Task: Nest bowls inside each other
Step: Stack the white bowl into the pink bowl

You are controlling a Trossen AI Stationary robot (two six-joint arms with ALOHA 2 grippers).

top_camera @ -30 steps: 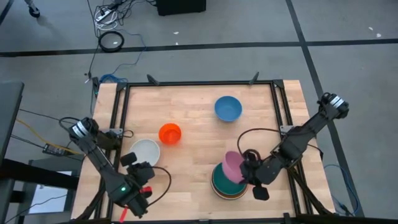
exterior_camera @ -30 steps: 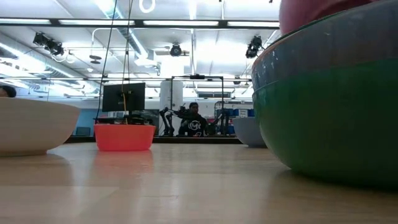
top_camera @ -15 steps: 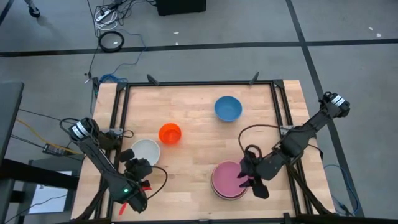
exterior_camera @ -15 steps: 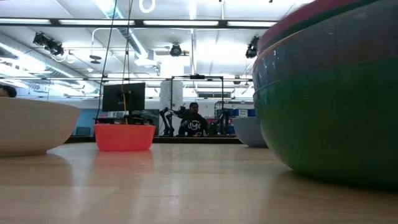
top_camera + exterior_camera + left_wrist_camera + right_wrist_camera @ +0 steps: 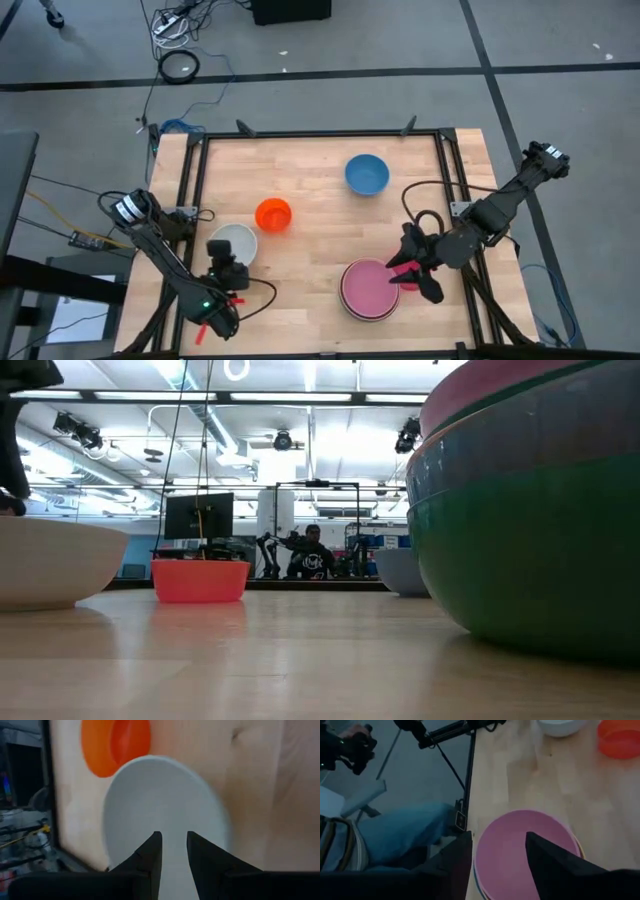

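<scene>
I'm looking at the stack of bowls [image 5: 368,290] at the near right of the table [image 5: 310,180], pink bowl [image 5: 522,845] on top, with a blue-grey and a green one under it in the low view. I judge them light, stiff, smooth plastic, best pinched at the rim, and apt to slide or tip if nudged. My right gripper [image 5: 412,274] hovers just right of the stack, jaws partly open and holding nothing. The blue bowl [image 5: 367,174] sits far right of centre, well apart. The white bowl [image 5: 233,244] is near left; my left gripper [image 5: 222,272] hangs just over its near rim, fingers [image 5: 150,855] parted and empty. The orange bowl [image 5: 272,215] is just beside the white one, close enough to get bumped during a lift.
</scene>
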